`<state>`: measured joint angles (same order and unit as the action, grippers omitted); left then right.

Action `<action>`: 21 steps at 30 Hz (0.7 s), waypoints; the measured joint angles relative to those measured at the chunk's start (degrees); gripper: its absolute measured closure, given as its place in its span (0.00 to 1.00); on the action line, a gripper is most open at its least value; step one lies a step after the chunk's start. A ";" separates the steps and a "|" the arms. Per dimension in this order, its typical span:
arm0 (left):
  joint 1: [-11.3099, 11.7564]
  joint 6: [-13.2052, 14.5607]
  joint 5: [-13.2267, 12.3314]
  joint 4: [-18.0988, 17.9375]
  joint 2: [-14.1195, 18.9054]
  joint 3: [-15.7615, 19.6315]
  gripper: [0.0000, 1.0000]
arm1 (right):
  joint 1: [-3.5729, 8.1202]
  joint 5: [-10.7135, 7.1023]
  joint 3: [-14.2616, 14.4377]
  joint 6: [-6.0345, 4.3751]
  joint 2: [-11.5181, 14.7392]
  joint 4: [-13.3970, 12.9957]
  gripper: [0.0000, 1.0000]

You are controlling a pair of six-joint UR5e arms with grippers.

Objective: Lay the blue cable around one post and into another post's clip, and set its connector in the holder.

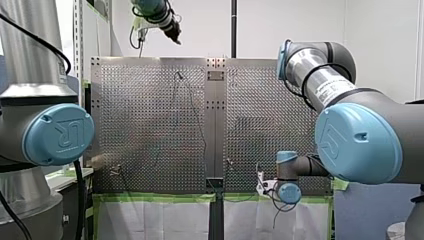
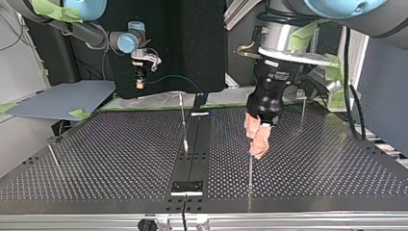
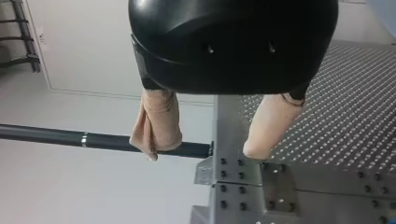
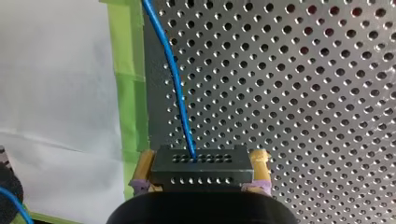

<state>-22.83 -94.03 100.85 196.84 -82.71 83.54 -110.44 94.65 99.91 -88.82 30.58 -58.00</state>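
In the right wrist view my right gripper (image 4: 201, 163) is shut on a dark perforated connector block (image 4: 203, 161), gripped between its yellow pads (image 4: 259, 161). The blue cable (image 4: 175, 79) runs out of the block over the perforated table. In the top view this gripper (image 2: 140, 83) hangs at the far left edge of the table, and the cable (image 2: 175, 78) arcs from it toward the middle. My left gripper (image 2: 259, 139) hovers above a thin post (image 2: 250, 168). Its beige pads (image 3: 156, 123) stand open with nothing between them. The holder (image 2: 187, 187) sits on the centre strip.
Other thin posts stand on the table (image 2: 120, 159): one by the centre strip (image 2: 183, 118), one at the top view's right (image 2: 302, 108), one leaning at its left (image 2: 54, 158). Green tape (image 4: 128, 88) edges the table beside white sheeting.
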 joint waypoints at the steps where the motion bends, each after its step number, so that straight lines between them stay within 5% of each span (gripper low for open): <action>1: -0.20 -0.18 0.09 -0.40 -0.27 0.39 0.00 | -0.07 0.04 0.21 0.01 0.01 -0.17 1.00; 21: -7.45 -6.00 6.35 -10.04 -9.08 10.01 0.00 | -1.79 0.36 1.11 0.61 1.75 0.79 1.00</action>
<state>-30.28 -100.03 107.21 186.79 -91.79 93.55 -112.23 95.01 101.02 -88.20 32.33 -57.21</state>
